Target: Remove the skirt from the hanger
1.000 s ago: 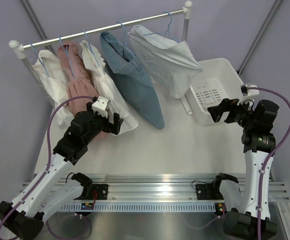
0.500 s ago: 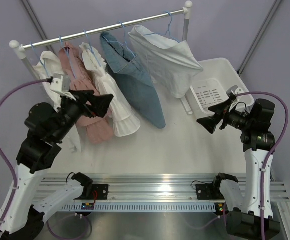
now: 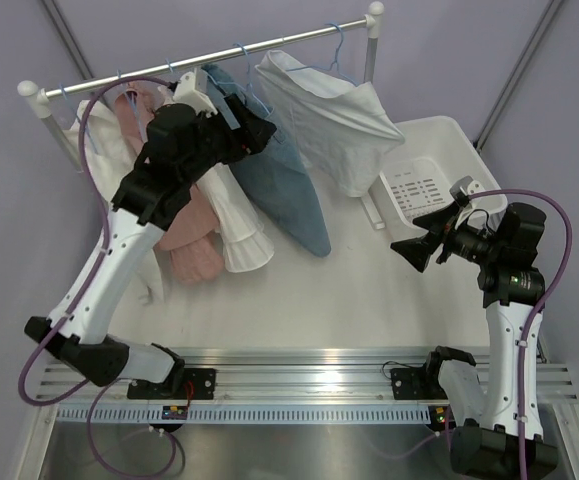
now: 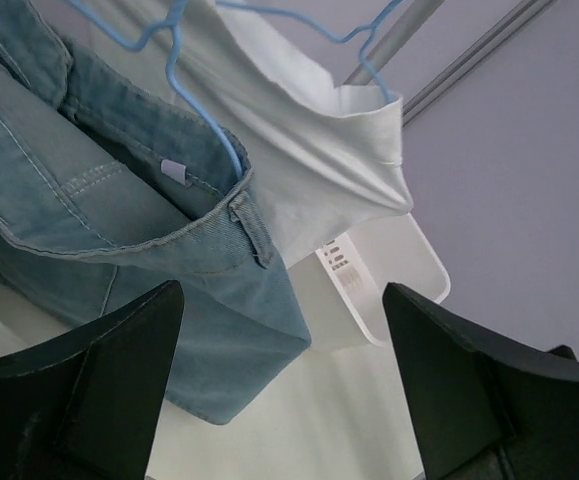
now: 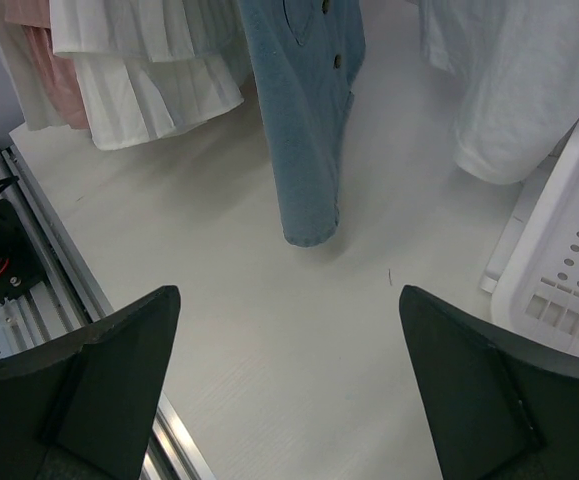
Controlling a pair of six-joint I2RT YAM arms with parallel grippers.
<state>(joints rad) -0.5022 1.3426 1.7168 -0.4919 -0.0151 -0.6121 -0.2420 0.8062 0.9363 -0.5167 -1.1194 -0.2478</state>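
Left gripper (image 3: 257,128) had swung up from above the table to the rail (image 3: 289,40), jaws spread and empty, facing the denim skirt (image 3: 284,190) hanging on its blue hanger (image 4: 197,105), suggesting a grasp next; right gripper (image 3: 419,250) hovered open and empty

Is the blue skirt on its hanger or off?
On. The denim skirt hangs from the blue hanger, whose wire runs down inside its waistband.

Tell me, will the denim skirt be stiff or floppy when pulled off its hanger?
Probably floppy: the denim skirt hangs in soft folds. Likely heavy, given thick seams. Its waistband hangs over the blue hanger, so it may snag.
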